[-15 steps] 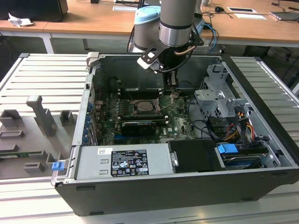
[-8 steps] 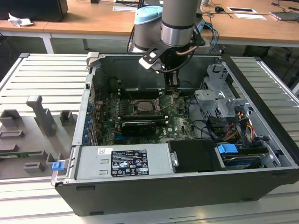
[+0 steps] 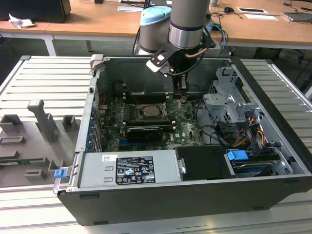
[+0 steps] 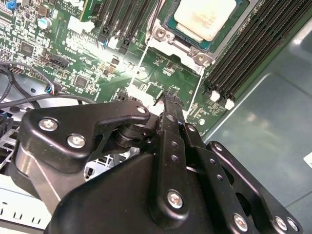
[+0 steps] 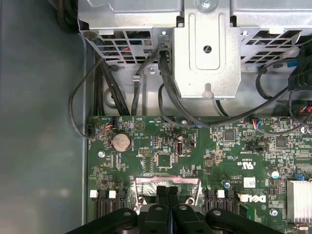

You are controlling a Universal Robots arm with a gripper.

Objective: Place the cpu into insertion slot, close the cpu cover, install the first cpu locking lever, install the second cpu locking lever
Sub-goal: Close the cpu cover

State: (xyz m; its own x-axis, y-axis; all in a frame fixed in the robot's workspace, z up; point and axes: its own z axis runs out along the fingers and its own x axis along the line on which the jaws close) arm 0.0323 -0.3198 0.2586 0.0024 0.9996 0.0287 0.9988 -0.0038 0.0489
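Tool [image 4: 170, 97], pinched closed and seemingly empty, hangs over the board [image 4: 87, 58] just short of the chip [image 4: 204, 19], which sits upper right in the second wrist view.

- Arm [image 3: 187, 12]: grey cylindrical link ending in a polished silver band; a pale blue joint cap [image 3: 153, 17] sits behind it.
- Wrist: black bracket carrying a small black box [image 3: 158, 63] with white edging; a copper-coloured cable [image 3: 193, 54] loops under the flange.
- Gripper [image 4: 169, 97]: matte black linkage of flat bars and rounded knuckles, recorded in both wrist views.
- Fasteners: silver screws [image 4: 174, 198] at every link pivot.
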